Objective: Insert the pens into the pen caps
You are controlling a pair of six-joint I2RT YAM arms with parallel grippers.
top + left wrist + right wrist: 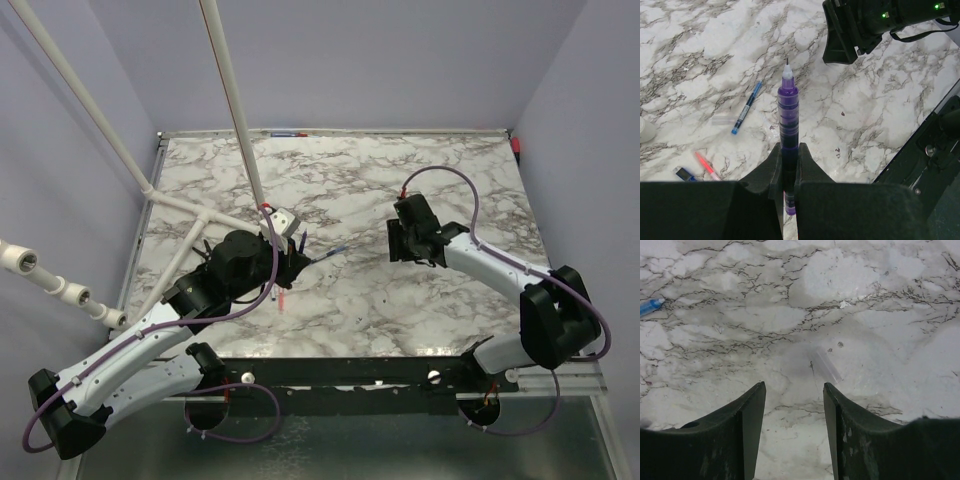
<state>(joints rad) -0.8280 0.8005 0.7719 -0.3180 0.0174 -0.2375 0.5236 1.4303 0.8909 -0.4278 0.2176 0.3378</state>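
text: none legible | labels: none | numbers: none

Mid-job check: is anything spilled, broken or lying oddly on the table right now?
Nothing looks damaged or spilled. The left tool grips a purple pen straight, tip outward. The blue pen and red pen lie loose at different angles. A clear cap ahead of the open right tool is hard to see.

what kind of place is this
Probably a boxed-in robot test cell: plain lavender walls surround a marble-patterned tabletop, the left arm and right arm are bolted at its near edge, and white pipes rise at the left.
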